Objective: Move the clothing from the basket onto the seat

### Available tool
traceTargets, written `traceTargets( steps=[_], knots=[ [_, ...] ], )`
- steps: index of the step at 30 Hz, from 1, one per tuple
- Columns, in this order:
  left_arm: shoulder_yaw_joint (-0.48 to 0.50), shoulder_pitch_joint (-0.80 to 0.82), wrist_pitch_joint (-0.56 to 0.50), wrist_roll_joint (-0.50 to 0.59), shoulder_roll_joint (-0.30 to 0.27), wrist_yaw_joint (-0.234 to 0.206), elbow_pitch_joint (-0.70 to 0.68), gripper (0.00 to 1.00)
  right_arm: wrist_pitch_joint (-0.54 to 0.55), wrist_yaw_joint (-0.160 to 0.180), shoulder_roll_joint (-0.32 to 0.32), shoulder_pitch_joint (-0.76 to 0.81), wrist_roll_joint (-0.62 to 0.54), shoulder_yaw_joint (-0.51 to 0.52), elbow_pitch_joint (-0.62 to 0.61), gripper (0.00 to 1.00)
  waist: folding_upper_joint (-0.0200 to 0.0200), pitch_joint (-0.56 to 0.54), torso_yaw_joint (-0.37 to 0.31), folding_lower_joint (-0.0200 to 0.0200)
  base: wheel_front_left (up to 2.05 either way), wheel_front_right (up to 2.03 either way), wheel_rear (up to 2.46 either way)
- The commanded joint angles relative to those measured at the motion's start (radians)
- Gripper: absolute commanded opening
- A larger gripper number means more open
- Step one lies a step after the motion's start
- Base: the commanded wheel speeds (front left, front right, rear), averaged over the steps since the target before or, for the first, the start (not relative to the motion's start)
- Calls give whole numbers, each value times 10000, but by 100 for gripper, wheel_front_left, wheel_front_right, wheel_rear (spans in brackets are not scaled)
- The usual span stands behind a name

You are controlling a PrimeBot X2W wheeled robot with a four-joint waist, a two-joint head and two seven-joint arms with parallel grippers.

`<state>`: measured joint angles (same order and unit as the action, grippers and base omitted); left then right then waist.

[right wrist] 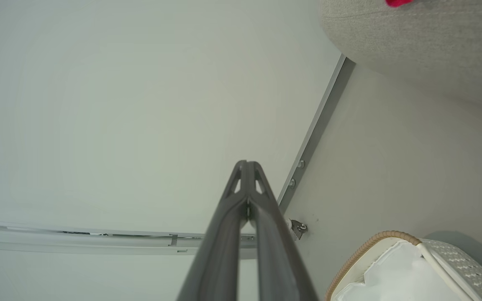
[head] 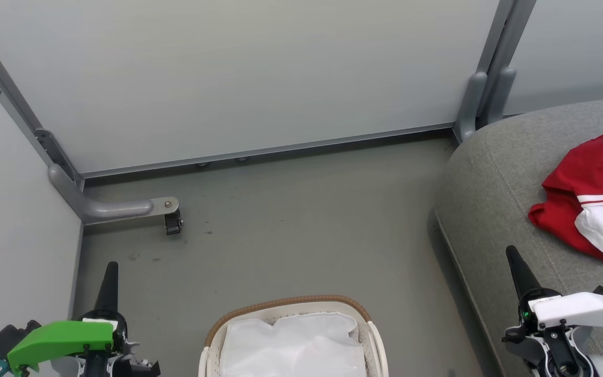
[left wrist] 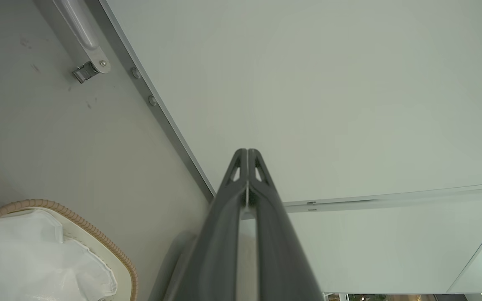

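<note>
One heap of red-and-white clothing (head: 589,199) lies on the single grey seat (head: 495,193). One basket (head: 291,302), white liner (head: 291,345) inside, stands on the floor (head: 306,225). Two grippers, left gripper (head: 111,268) and right gripper (head: 511,252), are both clenched, grasping nothing.

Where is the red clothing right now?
In the head view, the clothing lies on the grey seat at far right, apart from the basket.

the grey floor (head: 306,220) is occupied by the basket (head: 291,302), set at the near edge of the head view, and by a grey metal foot (head: 123,208) at the left wall (head: 8,220). the clothing (head: 584,178) is heaped on the seat (head: 490,199), perhaps as more than one piece.
</note>
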<state>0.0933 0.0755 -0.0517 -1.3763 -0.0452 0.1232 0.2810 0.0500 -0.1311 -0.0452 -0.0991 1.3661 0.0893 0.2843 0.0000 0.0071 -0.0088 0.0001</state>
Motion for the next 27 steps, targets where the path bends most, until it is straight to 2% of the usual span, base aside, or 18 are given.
traceTargets(
  steps=[1,27],
  knots=[
    [49,266,-61,-247,-70,55,-111,0,79,4,-59,-145,236,55,-123,0,0,-2,4,-1,0,0,0],
    [206,394,-547,-2037,-80,91,-347,0,578,5,-75,-133,2130,235,-379,0,0,-33,71,-1,0,0,0]
  ],
)
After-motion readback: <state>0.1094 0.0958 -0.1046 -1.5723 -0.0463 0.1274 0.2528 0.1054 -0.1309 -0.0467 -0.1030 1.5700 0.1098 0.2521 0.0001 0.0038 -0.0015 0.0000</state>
